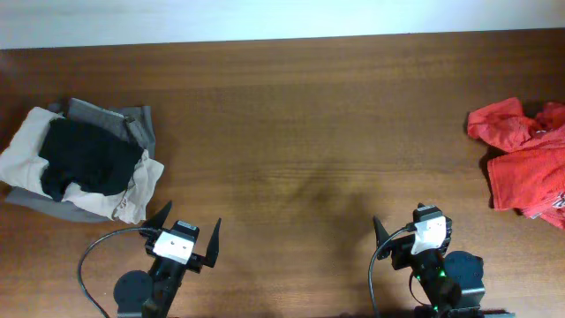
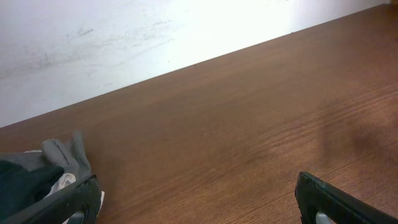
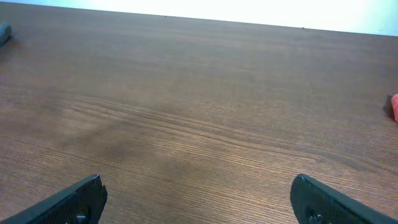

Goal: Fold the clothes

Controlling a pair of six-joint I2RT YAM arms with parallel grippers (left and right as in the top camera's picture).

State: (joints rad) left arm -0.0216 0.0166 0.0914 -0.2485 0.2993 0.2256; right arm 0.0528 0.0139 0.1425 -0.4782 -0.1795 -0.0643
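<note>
The left gripper [image 1: 192, 216] and right gripper [image 3: 198, 182] sit at the near edge of the bench [image 1: 300, 115], jaws wide apart and empty. The black shirt [image 1: 88, 157] lies bunched on a pile of beige [image 1: 25, 152] and grey [image 1: 134, 120] clothes, just ahead and left of the left gripper and well apart from the red garment [image 1: 525, 159] at far right. It looks soft, light and limp, so it should sag when lifted. Its collar and sleeves cannot be made out in the crumple, so a pinch on its raised top fold, clear of the beige cloth beneath, seems safest.
</note>
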